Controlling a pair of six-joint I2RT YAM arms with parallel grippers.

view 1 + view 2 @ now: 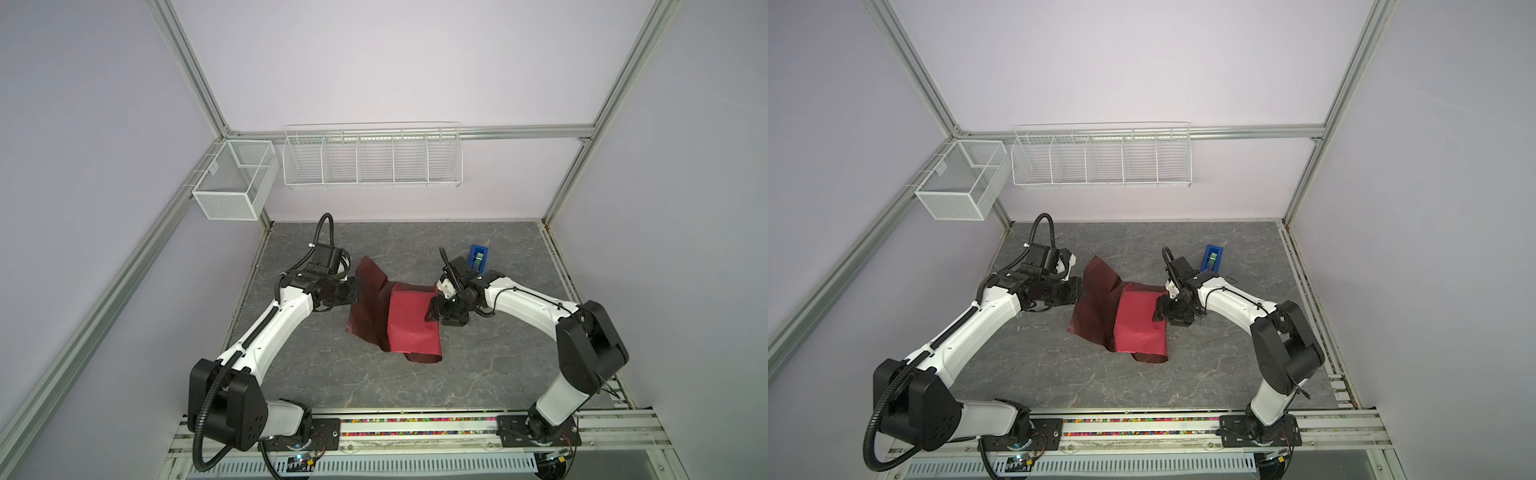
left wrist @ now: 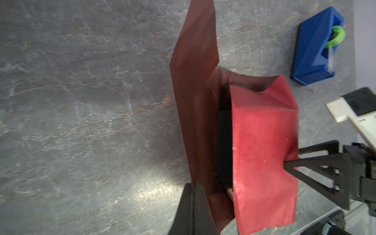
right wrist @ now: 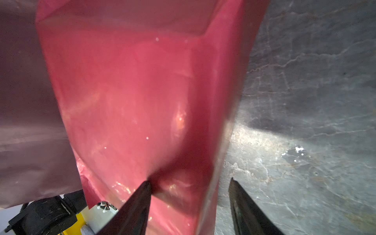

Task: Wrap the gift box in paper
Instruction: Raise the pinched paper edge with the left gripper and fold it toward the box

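The red paper (image 1: 411, 324) lies draped over the gift box, whose dark side (image 2: 223, 142) shows only in the left wrist view, in the gap under the folded sheet. My left gripper (image 1: 356, 289) (image 2: 193, 186) is shut on the paper's left edge, and that darker flap (image 1: 1096, 291) stands raised beside the box. My right gripper (image 1: 430, 312) (image 3: 189, 180) is open at the box's right side. One of its fingers (image 3: 140, 195) presses a dent into the paper on top. The other finger (image 3: 242, 201) hangs past the paper's edge over the table.
A blue tape dispenser (image 1: 478, 257) with a green roll stands behind the right arm on the grey stone-patterned table (image 1: 415, 386). A mesh basket (image 1: 232, 183) hangs on the left wall frame and a wire rack (image 1: 372, 156) on the back wall frame.
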